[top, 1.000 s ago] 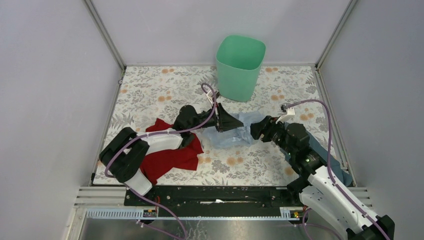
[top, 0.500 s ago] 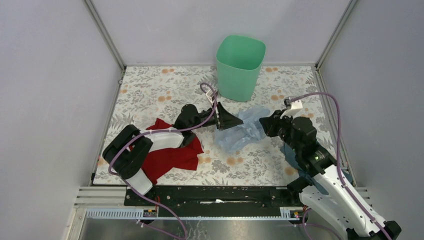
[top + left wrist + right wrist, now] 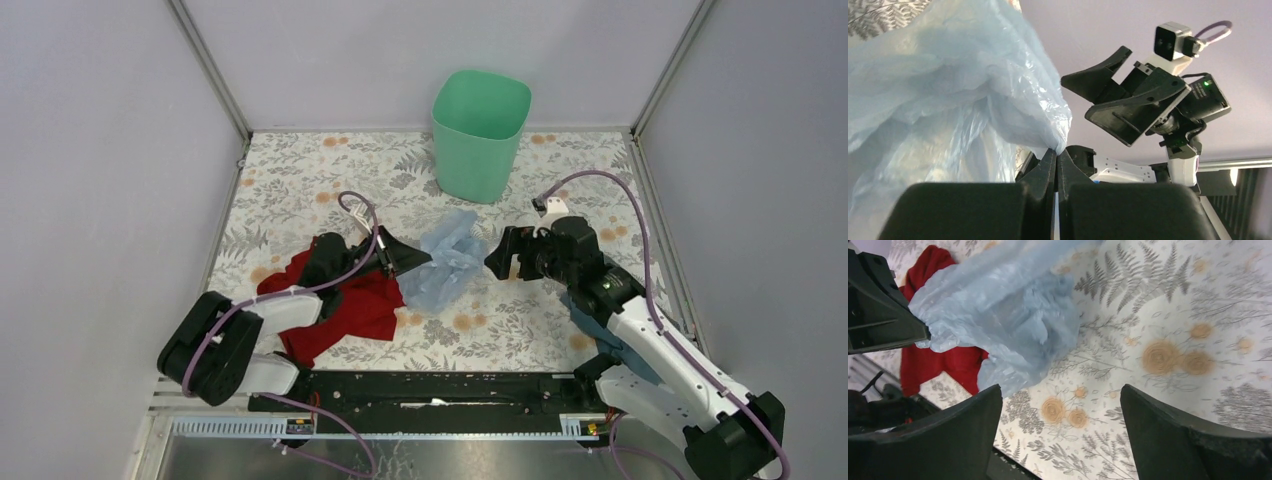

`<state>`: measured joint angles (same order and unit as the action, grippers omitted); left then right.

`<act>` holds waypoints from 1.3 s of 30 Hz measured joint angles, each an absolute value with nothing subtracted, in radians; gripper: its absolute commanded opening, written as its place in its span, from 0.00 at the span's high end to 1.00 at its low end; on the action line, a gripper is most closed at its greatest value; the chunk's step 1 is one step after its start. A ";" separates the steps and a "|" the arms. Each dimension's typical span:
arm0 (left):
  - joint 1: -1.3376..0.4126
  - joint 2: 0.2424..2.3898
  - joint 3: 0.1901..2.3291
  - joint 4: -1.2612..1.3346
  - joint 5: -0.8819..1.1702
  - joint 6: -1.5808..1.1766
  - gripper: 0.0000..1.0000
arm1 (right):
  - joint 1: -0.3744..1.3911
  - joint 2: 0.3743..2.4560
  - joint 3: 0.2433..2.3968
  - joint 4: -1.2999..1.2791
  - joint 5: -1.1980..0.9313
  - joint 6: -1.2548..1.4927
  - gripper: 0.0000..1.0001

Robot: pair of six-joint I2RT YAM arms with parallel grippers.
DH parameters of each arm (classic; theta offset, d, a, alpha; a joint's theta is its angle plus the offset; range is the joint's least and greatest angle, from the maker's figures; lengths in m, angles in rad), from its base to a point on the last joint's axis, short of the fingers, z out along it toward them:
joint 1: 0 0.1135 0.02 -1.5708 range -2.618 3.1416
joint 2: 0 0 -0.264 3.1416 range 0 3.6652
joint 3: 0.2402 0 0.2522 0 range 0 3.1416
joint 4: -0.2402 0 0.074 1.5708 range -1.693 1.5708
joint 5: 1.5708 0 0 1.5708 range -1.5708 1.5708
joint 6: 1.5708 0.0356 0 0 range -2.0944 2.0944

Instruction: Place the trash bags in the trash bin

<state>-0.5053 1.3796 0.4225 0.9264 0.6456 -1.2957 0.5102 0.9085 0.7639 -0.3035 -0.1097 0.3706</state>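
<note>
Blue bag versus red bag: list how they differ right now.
The blue bag is pale and translucent; the red bag is opaque. The blue bag is bunched and pinched in the left hand; the red bag lies spread on the table, ungripped. Both are outside the trash bin.

The crumpled pale-blue trash bag (image 3: 445,262) sits apart from the upright mint-green trash bin (image 3: 478,140).

We have dragged the blue bag (image 3: 443,265) leftward with our left gripper (image 3: 426,262); our right gripper (image 3: 494,262) has opened, clear of it.
</note>
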 measured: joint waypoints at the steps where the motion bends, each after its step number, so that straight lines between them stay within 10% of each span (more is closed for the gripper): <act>1: -0.496 1.346 0.398 0.909 0.642 -1.282 1.00 | 0.510 0.895 0.736 -0.293 -0.125 0.387 0.03; 16: -0.493 1.166 0.351 0.723 0.632 -1.199 1.00 | 0.358 1.129 0.421 0.418 -0.458 0.979 0.17; 20: -0.493 1.166 0.350 0.721 0.632 -1.203 1.00 | 0.383 1.262 0.340 0.702 -0.527 1.123 0.36; 23: -0.493 1.166 0.350 0.721 0.632 -1.205 1.00 | 0.416 1.377 0.339 0.852 -0.549 1.186 0.71; 30: -0.493 1.114 0.390 0.499 0.611 -1.112 0.18 | 0.432 1.309 0.439 0.678 -0.535 1.030 0.97; 39: -0.494 0.938 0.633 0.005 0.400 -0.859 0.01 | 0.448 0.950 0.803 -0.023 -0.176 0.437 0.94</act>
<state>-0.4938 0.9382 0.6331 0.0051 0.4000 -0.8589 0.4477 0.9504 0.8032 -0.0231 -0.1757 0.4366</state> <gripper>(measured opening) 0.986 0.042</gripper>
